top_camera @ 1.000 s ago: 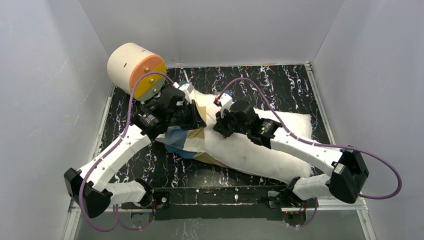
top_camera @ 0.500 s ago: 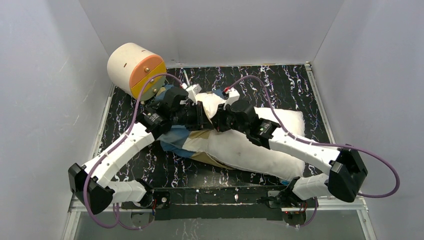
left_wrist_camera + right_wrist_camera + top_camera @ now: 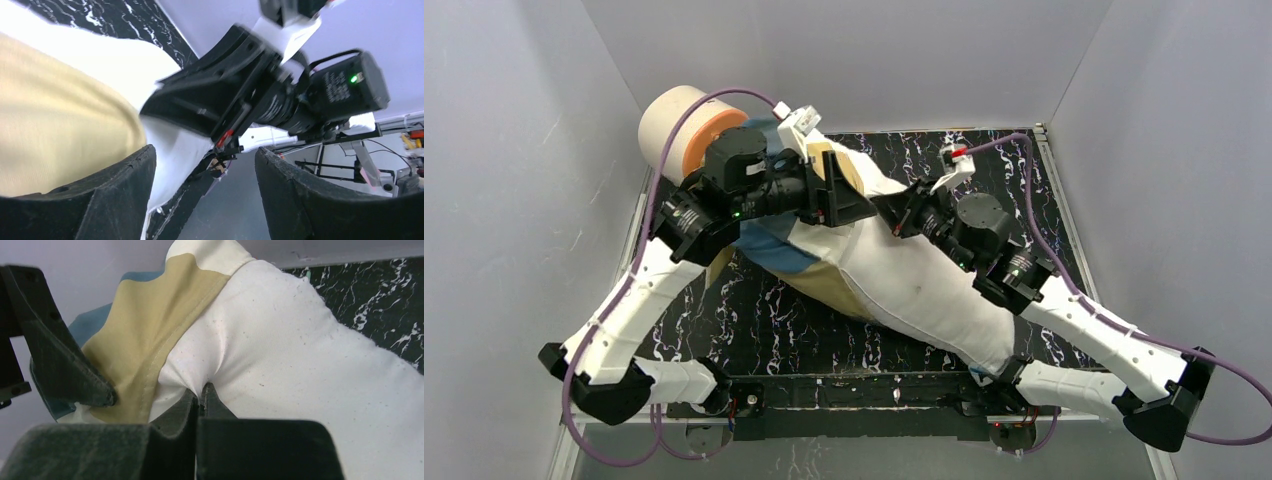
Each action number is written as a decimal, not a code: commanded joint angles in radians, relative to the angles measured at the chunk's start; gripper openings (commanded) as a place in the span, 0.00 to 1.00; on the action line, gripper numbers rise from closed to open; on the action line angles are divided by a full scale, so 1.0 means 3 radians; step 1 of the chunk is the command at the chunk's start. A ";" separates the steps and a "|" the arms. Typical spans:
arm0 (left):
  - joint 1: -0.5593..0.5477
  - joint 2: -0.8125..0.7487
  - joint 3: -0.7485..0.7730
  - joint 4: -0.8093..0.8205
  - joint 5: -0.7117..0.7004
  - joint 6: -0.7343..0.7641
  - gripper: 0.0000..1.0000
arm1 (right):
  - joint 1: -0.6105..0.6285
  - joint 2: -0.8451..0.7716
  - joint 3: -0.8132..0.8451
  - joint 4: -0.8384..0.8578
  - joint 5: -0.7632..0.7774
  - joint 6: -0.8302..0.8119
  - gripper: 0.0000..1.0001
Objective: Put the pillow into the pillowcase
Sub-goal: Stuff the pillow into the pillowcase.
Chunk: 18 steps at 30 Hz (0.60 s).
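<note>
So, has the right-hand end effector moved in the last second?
Yes. The right end effector, shut on the pillow, has shifted away from the arm bases and rightward, closer to the table's far edge.

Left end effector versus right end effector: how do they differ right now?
The left end effector has its jaws apart and grips nothing, while the right end effector has them shut. The right end effector pinches a fold of the bare white pillow, while the left end effector sits beside the pillowcase edge. Both are close together at the pillow's far end.
</note>
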 commanded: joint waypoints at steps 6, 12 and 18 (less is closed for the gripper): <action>-0.0025 -0.0643 -0.0377 -0.0037 -0.0137 0.0021 0.82 | -0.0007 -0.0107 0.0708 0.0552 0.0455 -0.0167 0.01; -0.0025 -0.0616 -0.0317 0.0310 0.0173 -0.0152 0.82 | -0.0005 -0.0105 0.0437 0.0811 0.0434 -0.0054 0.01; -0.0028 -0.0674 -0.0348 0.0175 0.0123 -0.0067 0.82 | -0.0004 -0.0110 0.0530 0.0932 0.0773 -0.0179 0.01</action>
